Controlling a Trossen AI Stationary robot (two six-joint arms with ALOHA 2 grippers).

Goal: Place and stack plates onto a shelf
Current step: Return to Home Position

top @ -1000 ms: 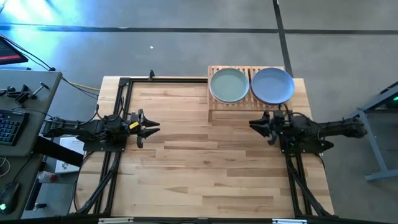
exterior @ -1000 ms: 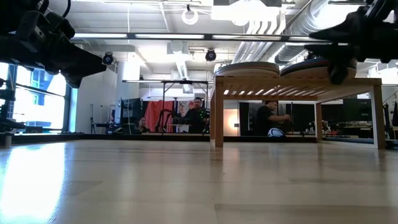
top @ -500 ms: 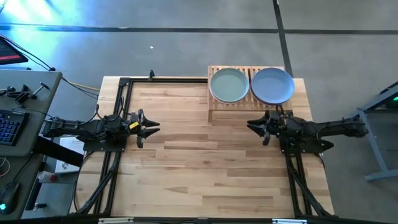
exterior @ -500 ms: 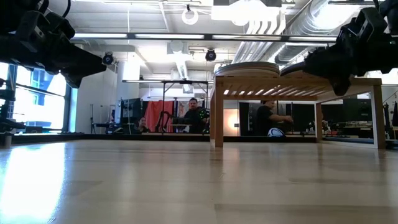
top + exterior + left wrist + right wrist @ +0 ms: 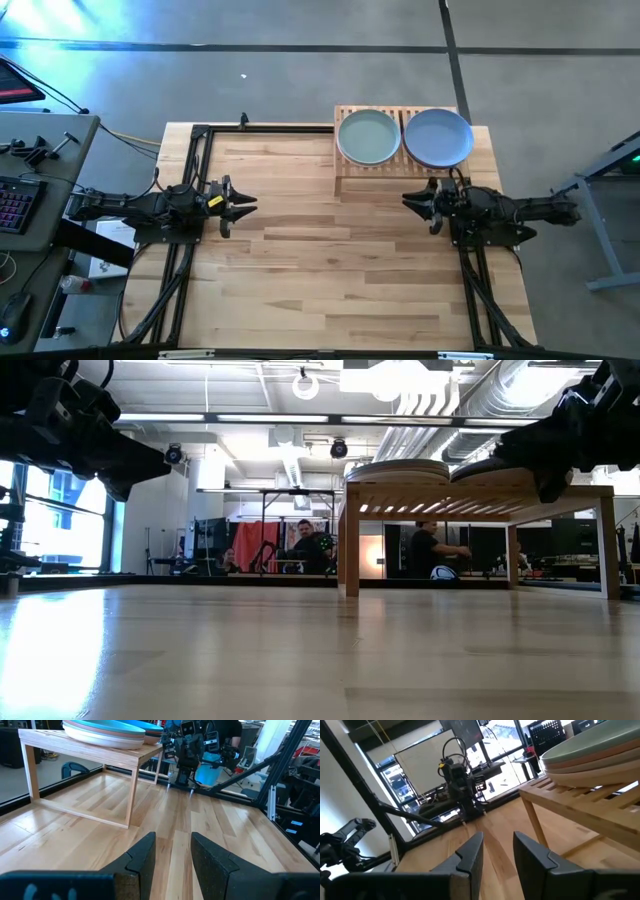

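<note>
A pale wooden shelf (image 5: 400,168) stands on a butcher-block surface (image 5: 300,260), in the corner on the right arm's side, at the top of the high view. Two stacks of plates rest on it side by side. The stack nearer the surface's middle is topped by a mint plate (image 5: 369,136), and the stack nearer the right edge by a light blue plate (image 5: 438,137). The wrist views show pinkish and tan rims beneath each top plate, but how many cannot be told.

The right gripper (image 5: 410,200) hovers above the surface just in front of the shelf, on the light blue stack's side, near it but apart. It points toward the left arm. Its jaws are spread a little, with nothing between them.

The left gripper (image 5: 245,206) hangs over the left part of the surface, well apart from the shelf, and points toward the right arm. Its jaws are likewise slightly parted and empty.

In the low view, people (image 5: 310,545) show in the room beyond the surface.
</note>
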